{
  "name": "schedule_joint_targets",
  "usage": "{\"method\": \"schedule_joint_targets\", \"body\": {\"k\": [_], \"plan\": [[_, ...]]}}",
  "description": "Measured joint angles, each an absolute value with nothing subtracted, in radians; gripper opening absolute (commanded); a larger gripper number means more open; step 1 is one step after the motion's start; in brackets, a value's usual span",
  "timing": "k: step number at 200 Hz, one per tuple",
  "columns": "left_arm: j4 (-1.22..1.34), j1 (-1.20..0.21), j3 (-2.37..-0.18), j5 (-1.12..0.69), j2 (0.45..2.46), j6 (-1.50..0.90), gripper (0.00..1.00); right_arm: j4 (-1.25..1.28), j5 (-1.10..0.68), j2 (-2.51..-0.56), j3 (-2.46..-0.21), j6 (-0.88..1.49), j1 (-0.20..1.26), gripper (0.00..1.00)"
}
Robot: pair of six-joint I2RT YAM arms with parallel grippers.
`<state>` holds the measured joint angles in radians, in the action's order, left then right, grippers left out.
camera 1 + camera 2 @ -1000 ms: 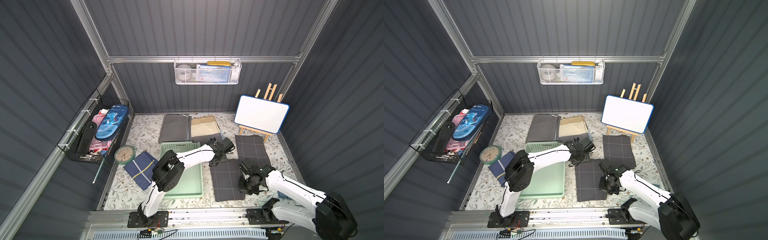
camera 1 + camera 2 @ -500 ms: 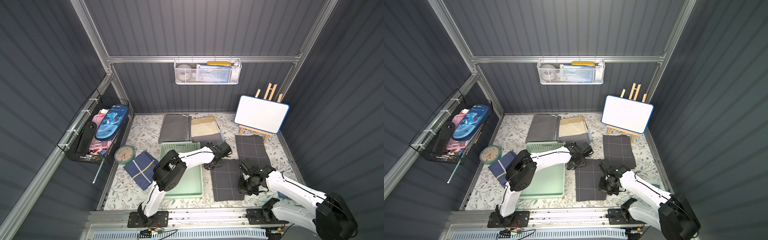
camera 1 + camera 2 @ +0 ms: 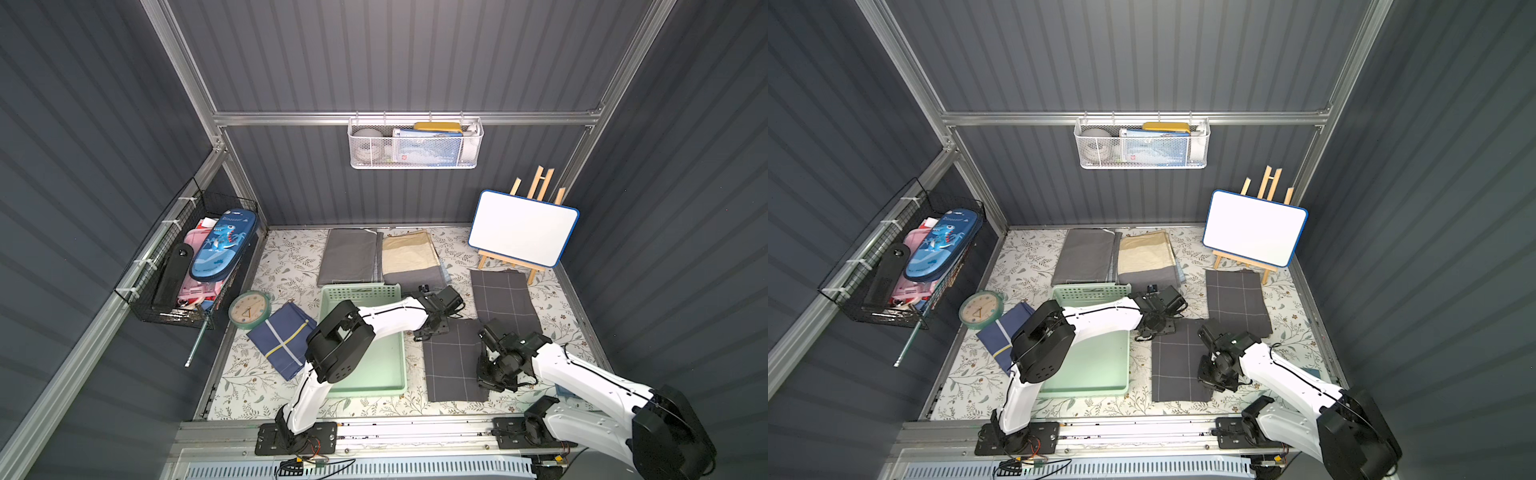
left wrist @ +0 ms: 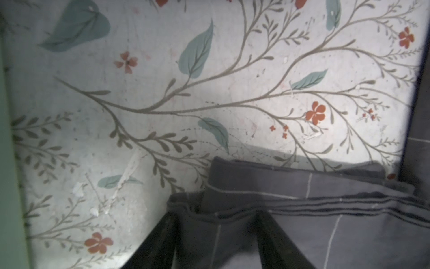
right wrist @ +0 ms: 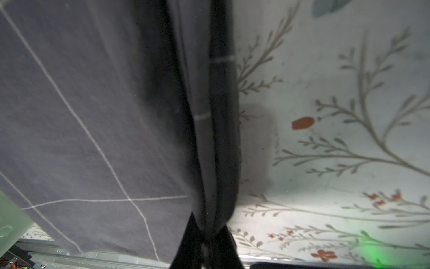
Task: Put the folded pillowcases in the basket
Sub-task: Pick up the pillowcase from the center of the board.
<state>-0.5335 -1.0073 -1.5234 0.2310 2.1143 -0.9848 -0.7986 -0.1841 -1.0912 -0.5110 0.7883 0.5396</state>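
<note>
Lying on the floral table (image 3: 291,266) in both top views, the folded pillowcase (image 3: 453,365), dark grey with thin white lines, sat just beside the basket (image 3: 357,291), outside it. From above, neither tool's jaws could be made out. Only the left wrist view showed the left gripper (image 4: 215,223) with jaws apart, the cloth's layered corner bunched between them. Only the right wrist view showed the right gripper (image 5: 204,235) pressed together on the lifted side edge, a fold of fabric pinched in its jaws.
</note>
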Motion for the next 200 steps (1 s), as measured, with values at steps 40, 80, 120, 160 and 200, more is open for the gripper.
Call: {"method": "schedule_joint_targets", "body": {"k": [40,80,120,160,200], "plan": [[-0.492,-1.007,-1.486,0.230,2.097,-0.967,0.20,-0.793,-0.184,-1.087,-0.504,0.788,0.540,0.00],[-0.479,-1.009,-1.490,0.233,2.099,-0.955,0.00,-0.797,-0.183,-1.071,-0.502,0.788,0.540,0.00],[-0.475,-1.009,-1.490,0.234,2.090,-0.949,0.00,-0.818,-0.179,-1.011,-0.505,0.793,0.547,0.00],[-0.520,-1.009,-1.547,0.249,2.002,-0.926,0.00,-0.884,-0.153,-0.934,-0.614,0.808,0.595,0.00],[-0.576,-1.010,-1.666,0.290,1.899,-0.905,0.00,-0.934,-0.107,-0.923,-0.753,0.834,0.667,0.00]]}}
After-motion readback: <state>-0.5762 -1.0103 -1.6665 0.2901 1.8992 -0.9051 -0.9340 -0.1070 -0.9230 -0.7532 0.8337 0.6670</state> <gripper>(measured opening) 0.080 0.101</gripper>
